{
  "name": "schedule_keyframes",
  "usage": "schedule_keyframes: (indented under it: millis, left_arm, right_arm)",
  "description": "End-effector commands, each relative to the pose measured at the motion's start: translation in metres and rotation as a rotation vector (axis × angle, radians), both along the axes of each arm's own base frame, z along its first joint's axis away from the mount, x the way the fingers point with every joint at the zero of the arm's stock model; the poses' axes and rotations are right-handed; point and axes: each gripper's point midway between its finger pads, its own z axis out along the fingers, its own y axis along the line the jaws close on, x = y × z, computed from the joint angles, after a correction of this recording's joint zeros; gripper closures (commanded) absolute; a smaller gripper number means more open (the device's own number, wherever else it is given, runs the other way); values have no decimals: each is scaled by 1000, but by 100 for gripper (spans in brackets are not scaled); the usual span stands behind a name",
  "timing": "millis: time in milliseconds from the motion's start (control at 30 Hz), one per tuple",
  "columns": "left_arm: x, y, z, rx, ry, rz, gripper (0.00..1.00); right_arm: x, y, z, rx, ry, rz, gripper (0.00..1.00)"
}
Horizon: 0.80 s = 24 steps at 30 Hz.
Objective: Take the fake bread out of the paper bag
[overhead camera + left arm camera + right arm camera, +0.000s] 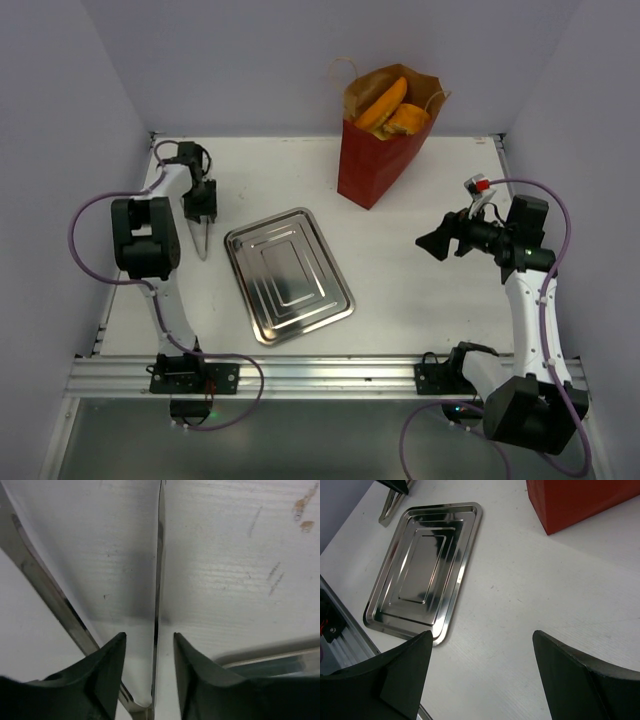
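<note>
Golden-orange toy bread [385, 103] poking from upright dark red paper bag [368, 165] at back of white table [420, 295], left gripper [149, 636] fingers slightly parted astride silver metal tongs [203, 243] beside steel tray [290, 275], right gripper [481, 632] spread wide.

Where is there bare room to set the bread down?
Bare table between the tray and the right hand, in front of the paper bag; the tray holds nothing. Crowded left of the tray: tongs under the left hand.

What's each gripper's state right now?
Left gripper: open, jaws either side of one arm of the tongs, not clamped on it.
Right gripper: open wide, empty.
</note>
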Motion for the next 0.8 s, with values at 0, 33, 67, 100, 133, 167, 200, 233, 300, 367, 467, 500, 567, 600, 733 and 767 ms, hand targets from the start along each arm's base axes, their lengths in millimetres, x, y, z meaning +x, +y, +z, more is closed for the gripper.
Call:
schedule_keyframes:
  millis: [0, 33, 67, 100, 133, 167, 200, 233, 300, 367, 467, 500, 567, 600, 733, 767]
  left_arm:
    - [24, -2, 78, -31, -238, -1, 49]
    - [24, -2, 85, -30, -265, 1, 43]
    - [23, -7, 104, -51, -317, -9, 35]
    - [22, -10, 111, -77, -344, -17, 22]
    - [23, -11, 118, -82, -376, -12, 19]
    - [14, -9, 124, -75, -393, 0, 16]
    - [10, -7, 127, -74, -405, 12, 8]
    - [7, -5, 128, -66, -422, 25, 1]
    - [-12, 1, 117, -56, -403, 64, 0]
    - [-30, 4, 97, -58, -366, 91, 1]
    - [-40, 11, 78, -41, -345, 132, 0]
    - [-43, 12, 69, -42, -338, 145, 0]
    - [-43, 11, 58, -51, -327, 153, 0]
    - [-41, 11, 55, -54, -330, 160, 1]
    - [-31, 16, 41, -42, -318, 178, 1]
    - [-29, 16, 34, -39, -306, 179, 1]
  right_arm:
    - [0, 1, 9, -1, -56, 28, 14]
    - [0, 2, 8, -1, -53, 29, 14]
    - [0, 2, 8, -1, -55, 28, 14]
    - [-1, 2, 8, -1, -55, 30, 14]
    - [-1, 2, 8, -1, -56, 31, 14]
    - [-1, 2, 9, -2, -57, 32, 14]
    - [-2, 3, 9, 0, -56, 35, 14]
    - [-1, 2, 9, 1, -55, 34, 14]
    - [-2, 3, 9, 4, -53, 40, 14]
    - [-3, 4, 10, 5, -60, 49, 14]
    - [-4, 5, 10, 6, -64, 58, 14]
    - [-4, 5, 11, 5, -65, 57, 14]
    - [-4, 5, 10, 5, -65, 61, 14]
    - [-4, 5, 9, 5, -63, 59, 14]
    - [-4, 4, 8, 1, -62, 57, 14]
    - [-4, 5, 8, 2, -61, 58, 14]
